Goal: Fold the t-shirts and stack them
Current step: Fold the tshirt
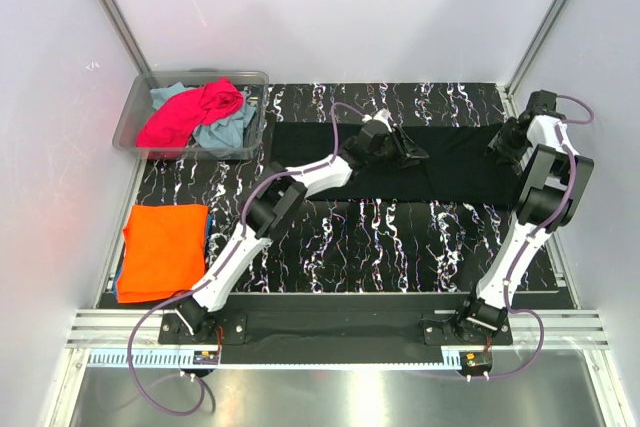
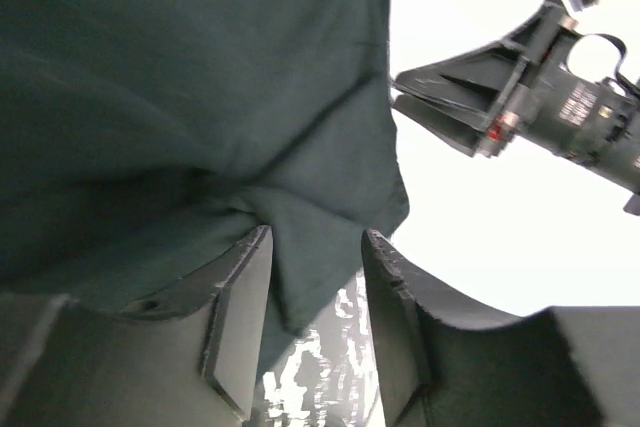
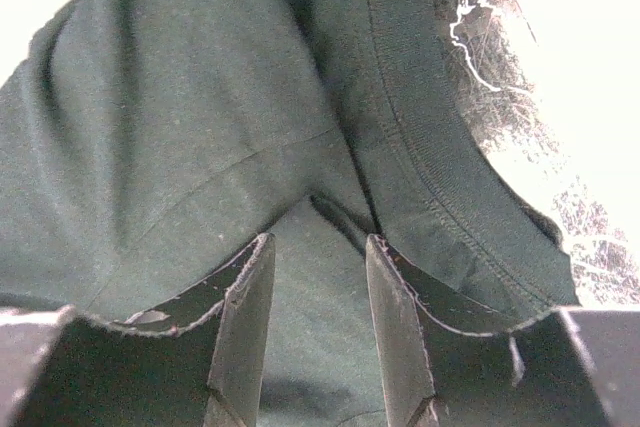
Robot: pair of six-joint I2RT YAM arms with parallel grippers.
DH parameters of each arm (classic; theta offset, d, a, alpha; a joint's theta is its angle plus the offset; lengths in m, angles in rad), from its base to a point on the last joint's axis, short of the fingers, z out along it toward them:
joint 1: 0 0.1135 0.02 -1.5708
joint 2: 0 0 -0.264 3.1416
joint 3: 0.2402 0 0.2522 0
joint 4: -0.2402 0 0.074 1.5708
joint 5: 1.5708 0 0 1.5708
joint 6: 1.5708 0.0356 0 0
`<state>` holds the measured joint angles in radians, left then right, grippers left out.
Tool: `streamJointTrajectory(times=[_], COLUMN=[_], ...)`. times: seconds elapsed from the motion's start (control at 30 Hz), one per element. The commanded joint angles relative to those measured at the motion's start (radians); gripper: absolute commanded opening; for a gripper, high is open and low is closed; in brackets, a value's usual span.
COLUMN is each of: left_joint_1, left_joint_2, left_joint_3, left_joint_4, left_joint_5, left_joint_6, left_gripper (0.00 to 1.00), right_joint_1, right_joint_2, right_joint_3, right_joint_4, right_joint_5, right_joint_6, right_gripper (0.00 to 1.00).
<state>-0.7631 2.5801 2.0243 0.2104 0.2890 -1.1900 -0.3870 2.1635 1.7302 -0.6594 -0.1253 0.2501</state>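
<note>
At the left edge of the marbled table an orange t-shirt is lying folded flat, and behind it a clear bin is holding a crumpled pink t-shirt on top of a teal t-shirt. Further right, the left gripper is reaching over the black t-shirt, which is lying stretched in a long band across the far part of the table. In the left wrist view its fingers are standing partly closed with nothing pinched between them, the fabric bunching just above the tips. At the far right end of that band the right gripper is doing the same: in its own wrist view its fingers are standing about as far apart, clamping none of the shirt, with the cloth lying beneath both jaws.
</note>
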Motion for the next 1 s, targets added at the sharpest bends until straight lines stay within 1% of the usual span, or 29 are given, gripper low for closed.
streamJointTrajectory(times=[0.0, 0.1, 0.17, 0.33, 0.53, 0.7, 0.77, 0.9, 0.93, 0.97], left_joint_1=[-0.033, -0.045, -0.05, -0.051, -0.051, -0.053, -0.054, -0.059, -0.058, -0.058], left_joint_2=[-0.005, -0.038, -0.046, 0.001, 0.051, 0.097, 0.115, 0.141, 0.143, 0.141], left_joint_3=[0.031, -0.028, -0.047, -0.016, 0.047, 0.117, 0.132, 0.158, 0.156, 0.151], left_joint_4=[0.041, 0.047, 0.038, 0.049, 0.049, 0.041, 0.055, 0.054, 0.06, 0.064], left_joint_5=[-0.047, -0.053, -0.059, -0.045, -0.053, -0.054, -0.057, -0.063, -0.063, -0.063], left_joint_6=[-0.025, -0.008, -0.003, -0.054, -0.083, -0.112, -0.135, -0.152, -0.158, -0.163], left_gripper=[0.45, 0.45, 0.47, 0.54, 0.54, 0.48, 0.47, 0.43, 0.37, 0.32], right_joint_1=[-0.013, -0.021, -0.026, -0.035, -0.035, -0.035, -0.035, -0.035, -0.035, -0.035], right_joint_2=[0.012, 0.013, 0.021, 0.038, 0.027, 0.024, 0.028, 0.038, 0.042, 0.042], right_joint_3=[0.043, 0.037, 0.038, 0.043, 0.035, 0.017, 0.017, 0.023, 0.025, 0.028], right_joint_4=[0.02, 0.023, 0.021, 0.032, 0.041, 0.049, 0.052, 0.052, 0.053, 0.053], right_joint_5=[-0.02, -0.019, -0.028, -0.059, -0.097, -0.103, -0.1, -0.097, -0.096, -0.099], right_joint_6=[-0.015, -0.026, -0.029, -0.022, -0.015, -0.012, -0.011, -0.014, -0.015, -0.014], right_gripper=[0.48, 0.48, 0.49, 0.47, 0.45, 0.44, 0.39, 0.38, 0.38, 0.37])
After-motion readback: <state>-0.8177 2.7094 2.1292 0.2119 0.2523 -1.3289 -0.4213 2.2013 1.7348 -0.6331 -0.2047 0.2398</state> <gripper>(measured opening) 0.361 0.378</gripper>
